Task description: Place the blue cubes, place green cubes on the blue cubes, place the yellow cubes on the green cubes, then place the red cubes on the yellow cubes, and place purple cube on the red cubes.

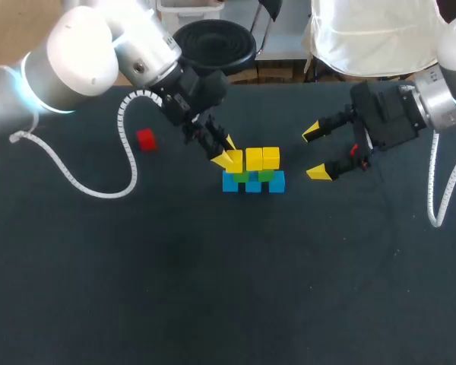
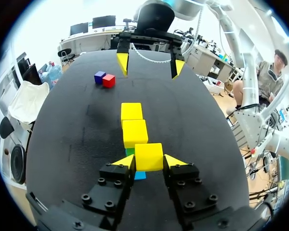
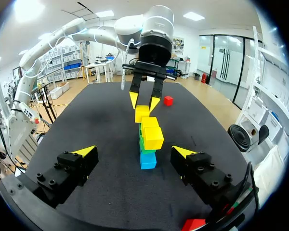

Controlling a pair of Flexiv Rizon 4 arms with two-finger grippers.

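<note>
The left tool (image 1: 226, 152) is closed on a yellow cube (image 2: 148, 155), over the green cubes (image 1: 266, 175) and blue cubes (image 1: 253, 185) near the middle of the tabletop (image 1: 213, 289). The right tool (image 1: 313, 153) hangs wide open and empty, just beside them. A red cube (image 1: 145, 139) lies toward the far left corner.

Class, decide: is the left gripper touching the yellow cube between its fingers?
Touching. Left wrist view: both tips of the left gripper press the sides of the yellow cube.

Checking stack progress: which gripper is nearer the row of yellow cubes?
Left. The left gripper grips the end yellow cube; the right gripper hangs open, apart, past the opposite yellow cube.
</note>
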